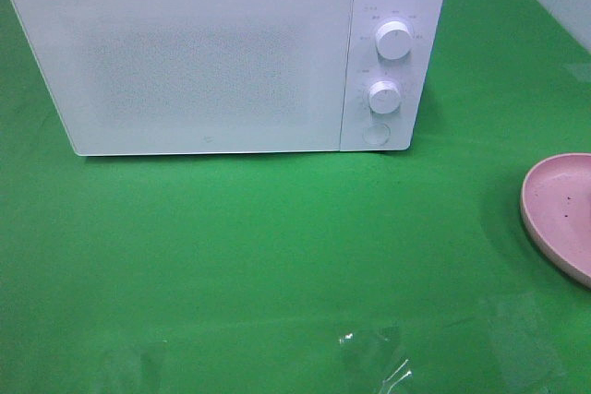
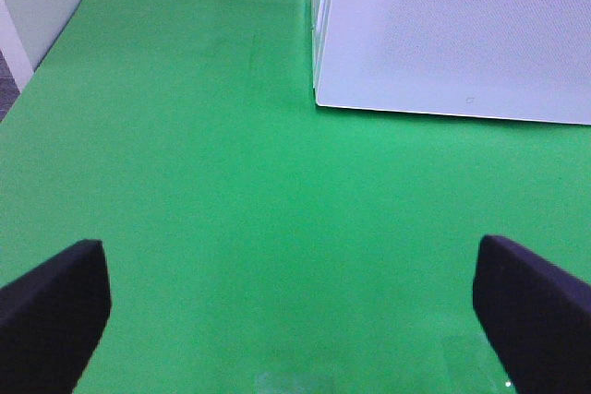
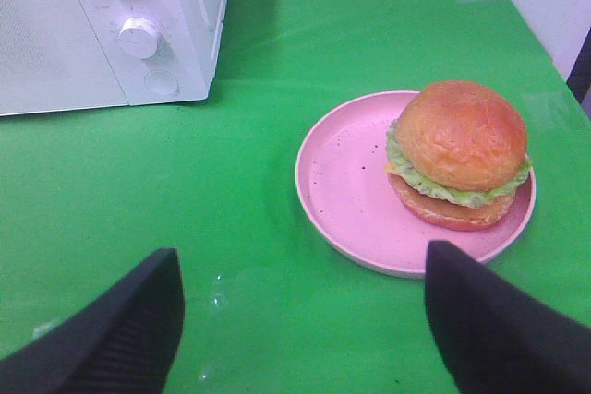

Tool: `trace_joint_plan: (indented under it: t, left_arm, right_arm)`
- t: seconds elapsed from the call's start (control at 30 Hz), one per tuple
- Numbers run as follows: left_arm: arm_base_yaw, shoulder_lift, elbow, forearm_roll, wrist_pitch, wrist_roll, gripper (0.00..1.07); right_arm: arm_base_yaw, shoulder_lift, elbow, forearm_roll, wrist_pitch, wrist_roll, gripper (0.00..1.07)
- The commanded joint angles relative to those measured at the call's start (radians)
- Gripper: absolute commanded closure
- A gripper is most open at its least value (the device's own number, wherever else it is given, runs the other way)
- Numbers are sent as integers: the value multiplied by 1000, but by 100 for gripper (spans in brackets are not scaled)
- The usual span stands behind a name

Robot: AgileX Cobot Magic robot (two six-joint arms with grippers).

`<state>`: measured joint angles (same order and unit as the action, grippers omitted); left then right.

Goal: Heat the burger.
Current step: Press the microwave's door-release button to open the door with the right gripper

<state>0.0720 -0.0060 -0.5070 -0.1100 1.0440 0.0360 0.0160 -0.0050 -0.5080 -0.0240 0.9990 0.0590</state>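
Note:
The burger (image 3: 460, 154), with a glossy golden bun, green lettuce and a bit of yellow cheese, sits on a round pink plate (image 3: 355, 196). In the exterior high view only the plate's left part (image 1: 559, 211) shows at the right edge; the burger is out of that view. My right gripper (image 3: 300, 320) is open, short of the plate, with nothing between its fingers. The left gripper (image 2: 291, 306) is open over bare green cloth, near the microwave's left front corner (image 2: 319, 99). Neither arm shows in the exterior high view.
A white microwave (image 1: 185, 57) stands at the back with its door shut. Two knobs (image 1: 394, 41) and a round button (image 1: 376, 133) are on its right panel. A green cloth (image 1: 259, 256) covers the table. A pale wall edge (image 2: 28, 6) lies beyond the left side.

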Motion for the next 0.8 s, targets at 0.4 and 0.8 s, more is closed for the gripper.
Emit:
trace_joint_plan:
  t: [0.4, 0.8]
  left_arm:
    - [0, -18, 1, -3, 0, -1, 5]
    - [0, -18, 1, -3, 0, -1, 5]
  right_arm:
    - [-5, -25, 1, -1, 0, -4, 37]
    - [-5, 42, -62, -1, -32, 0, 37]
